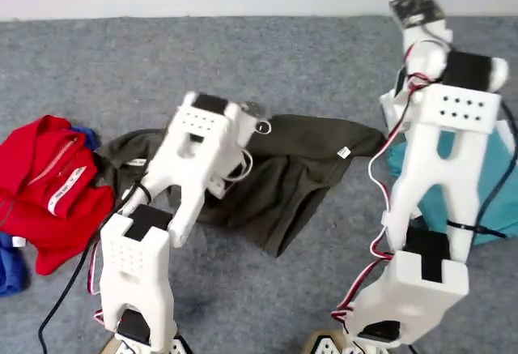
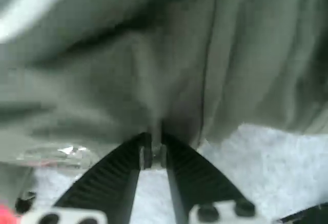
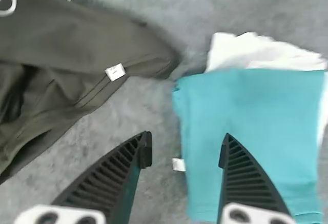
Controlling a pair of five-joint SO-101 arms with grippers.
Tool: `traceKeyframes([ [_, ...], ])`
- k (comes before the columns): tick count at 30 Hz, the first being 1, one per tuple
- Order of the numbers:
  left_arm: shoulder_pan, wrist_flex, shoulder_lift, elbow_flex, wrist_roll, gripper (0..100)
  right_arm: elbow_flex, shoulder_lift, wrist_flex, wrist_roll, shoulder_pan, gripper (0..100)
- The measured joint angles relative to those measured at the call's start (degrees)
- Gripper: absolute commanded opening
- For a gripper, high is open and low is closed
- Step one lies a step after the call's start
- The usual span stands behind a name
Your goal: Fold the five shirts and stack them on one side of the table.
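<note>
I am moving my left gripper low over the dark olive-green cotton shirt [image 2: 154, 55], with the jaws shut and empty. My left wrist view is giving me the shut fingertips and the olive cloth up close. The high view is giving me the wider lie of the shirt [image 1: 299, 168], which is sprawling rumpled across the middle of the grey carpeted tabletop [image 1: 121, 62].

I am holding my right gripper [image 3: 185, 149] wide apart and grasping nothing. It is hovering over the left edge of the folded teal shirt [image 3: 256, 131]. My right wrist view is showing the teal shirt lying on top of a white folded shirt [image 3: 246, 49]. It is also showing a small white label [image 3: 115, 72] on the olive shirt's hem just beside that stack.

In the high view my right arm is covering much of the teal shirt [image 1: 502, 200] at the table's right edge. At the far left, that view is showing a crumpled red shirt [image 1: 48, 176] lying on a blue shirt [image 1: 10, 265]
</note>
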State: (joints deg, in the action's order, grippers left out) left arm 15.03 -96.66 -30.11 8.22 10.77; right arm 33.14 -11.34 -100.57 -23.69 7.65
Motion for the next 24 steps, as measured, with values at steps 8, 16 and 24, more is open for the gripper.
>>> traceKeyframes([
  [8,3.6,2.6,-1.0,4.7,-0.2,5,-6.4,0.0,1.3,0.0,-3.1,22.3],
  [16,9.4,-2.4,-4.1,22.2,-0.4,7,-13.5,0.0,5.0,0.0,-2.9,22.3],
  [24,10.9,-2.5,-14.9,29.5,-0.4,11,-16.0,0.0,7.0,0.0,-2.9,22.3],
])
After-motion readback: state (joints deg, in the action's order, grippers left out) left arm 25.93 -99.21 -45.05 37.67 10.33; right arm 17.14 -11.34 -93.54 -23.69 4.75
